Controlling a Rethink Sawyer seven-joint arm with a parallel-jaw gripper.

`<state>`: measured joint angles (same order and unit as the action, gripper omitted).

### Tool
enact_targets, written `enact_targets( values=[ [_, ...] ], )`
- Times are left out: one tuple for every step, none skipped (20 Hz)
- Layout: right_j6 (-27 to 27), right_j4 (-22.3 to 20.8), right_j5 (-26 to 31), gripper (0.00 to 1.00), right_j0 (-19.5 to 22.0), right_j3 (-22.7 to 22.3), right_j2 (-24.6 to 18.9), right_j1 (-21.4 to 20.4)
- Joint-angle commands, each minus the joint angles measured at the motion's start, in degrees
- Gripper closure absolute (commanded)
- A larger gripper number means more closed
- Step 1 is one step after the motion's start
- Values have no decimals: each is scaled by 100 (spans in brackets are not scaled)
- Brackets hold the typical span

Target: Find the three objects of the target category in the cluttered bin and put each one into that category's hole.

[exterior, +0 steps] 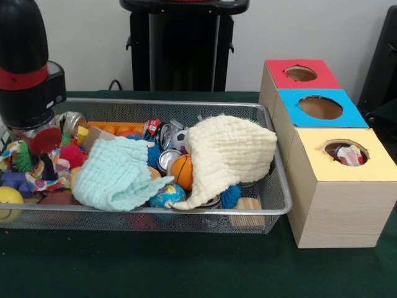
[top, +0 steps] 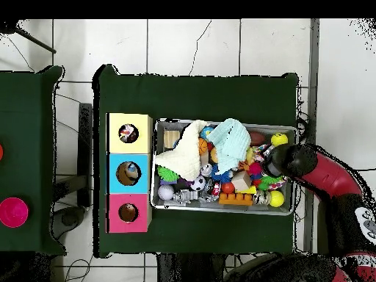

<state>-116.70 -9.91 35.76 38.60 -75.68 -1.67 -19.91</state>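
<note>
A wire mesh bin is full of toys: an orange basketball, a globe ball, a soccer ball, drink cans, spiky balls and a yellow ball. A cream cloth and a mint cloth cover the middle. Beside the bin stand three boxes with round holes: red, blue and yellow. My gripper hangs low over the bin's end farthest from the boxes; its state is hidden.
Something colourful lies inside the yellow box's hole, and something in the blue box's hole. A wooden block sits at the bin's corner near the boxes. A second green table carries a pink disc.
</note>
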Motion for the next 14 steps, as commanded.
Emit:
enact_targets(
  values=[
    [-667, -69, -929, 0, 125, 299, -26, 1059],
    [-754, -37, -1033, 0, 90, 326, -12, 1129],
    [-836, -17, -1110, 0, 31, 337, 20, 1159],
    [-900, 8, -1143, 0, -28, 326, 64, 1154],
    [-964, 34, -1177, 0, -88, 315, 107, 1150],
    [-1020, 78, -1130, 0, -149, 348, 167, 1150],
    [-1033, 117, -1074, 0, -179, 364, 182, 1124],
    [-1046, 156, -1017, 0, -209, 380, 196, 1098],
    [-1037, 191, -961, 0, -236, 398, 197, 1075],
    [-1037, 252, -870, 0, -240, 445, 184, 1066],
    [-1072, 300, -856, 0, -270, 448, 188, 1059],
    [-1106, 347, -842, 0, -299, 451, 192, 1052],
    [-1135, 395, -777, 0, -349, 476, 217, 1032],
    [-1235, 447, -700, 0, -445, 474, 303, 973]
  ],
)
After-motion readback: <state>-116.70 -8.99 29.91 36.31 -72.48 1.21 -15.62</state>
